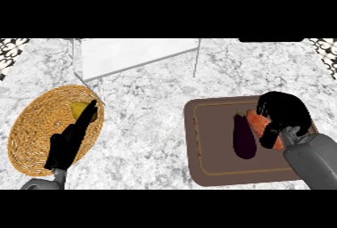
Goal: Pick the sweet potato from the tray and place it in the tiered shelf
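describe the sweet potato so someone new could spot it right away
Find the brown tray on the counter's right side. Two vegetables lie on it side by side; the sweet potato is the orange one, under the right hand, right of the dark purple eggplant.

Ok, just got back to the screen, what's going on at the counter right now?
The right robot hand is down over the brown rectangular tray, fingers curled around the orange sweet potato, which still lies on the tray next to a dark purple eggplant. The left robot hand rests open over the round woven wicker basket, which holds a yellowish item. The white tiered shelf stands at the back of the counter, with nothing placed on it yet.
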Controlling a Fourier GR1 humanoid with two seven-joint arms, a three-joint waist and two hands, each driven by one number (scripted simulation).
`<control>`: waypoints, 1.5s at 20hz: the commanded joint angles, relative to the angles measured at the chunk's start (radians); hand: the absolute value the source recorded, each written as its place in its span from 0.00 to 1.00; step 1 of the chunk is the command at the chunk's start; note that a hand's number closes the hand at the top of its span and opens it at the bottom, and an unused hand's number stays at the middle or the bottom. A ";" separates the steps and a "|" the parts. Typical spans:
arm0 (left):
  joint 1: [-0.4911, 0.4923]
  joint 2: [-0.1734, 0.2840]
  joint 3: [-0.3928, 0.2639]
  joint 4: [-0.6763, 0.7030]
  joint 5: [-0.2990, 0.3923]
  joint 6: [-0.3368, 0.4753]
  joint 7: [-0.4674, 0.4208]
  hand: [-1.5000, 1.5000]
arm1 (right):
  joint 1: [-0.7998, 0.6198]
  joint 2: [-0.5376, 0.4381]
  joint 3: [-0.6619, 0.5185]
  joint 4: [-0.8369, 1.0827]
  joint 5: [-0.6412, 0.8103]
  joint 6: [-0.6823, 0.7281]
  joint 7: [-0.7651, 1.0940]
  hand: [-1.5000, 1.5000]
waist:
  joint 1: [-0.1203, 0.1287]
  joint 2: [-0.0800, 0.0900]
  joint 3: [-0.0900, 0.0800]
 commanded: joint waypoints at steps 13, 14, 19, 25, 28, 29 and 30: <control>0.022 -0.029 0.015 0.079 -0.023 -0.022 -0.002 0.50 | -0.266 0.269 0.052 -0.286 0.136 0.033 0.179 1.00 | -0.008 0.008 -0.010; -0.012 -0.054 0.003 0.085 -0.031 -0.007 0.027 0.50 | -0.310 0.291 0.034 -0.273 0.149 0.015 0.182 1.00 | -0.007 0.010 -0.010; 0.044 -0.024 0.029 0.079 -0.019 -0.035 -0.017 0.50 | -0.408 0.373 -0.091 -0.326 0.142 -0.071 0.203 1.00 | 0.001 0.010 -0.010; 0.009 -0.066 -0.003 0.051 -0.055 -0.014 0.028 0.50 | -0.660 0.369 -0.254 -0.041 0.138 -0.091 0.100 1.00 | 0.017 0.016 -0.010; 0.061 -0.018 0.020 0.018 -0.026 -0.067 0.013 0.50 | -0.791 0.361 -0.299 0.070 0.161 -0.089 0.117 1.00 | 0.030 0.015 -0.011; 0.001 -0.049 0.020 0.070 -0.041 -0.050 0.000 0.50 | -0.765 0.390 -0.257 0.171 0.210 -0.177 0.050 1.00 | 0.026 0.021 -0.011; 0.004 -0.054 0.014 0.052 -0.038 -0.046 0.034 0.50 | -0.850 0.420 -0.264 0.207 0.224 -0.168 0.114 1.00 | 0.034 0.020 -0.011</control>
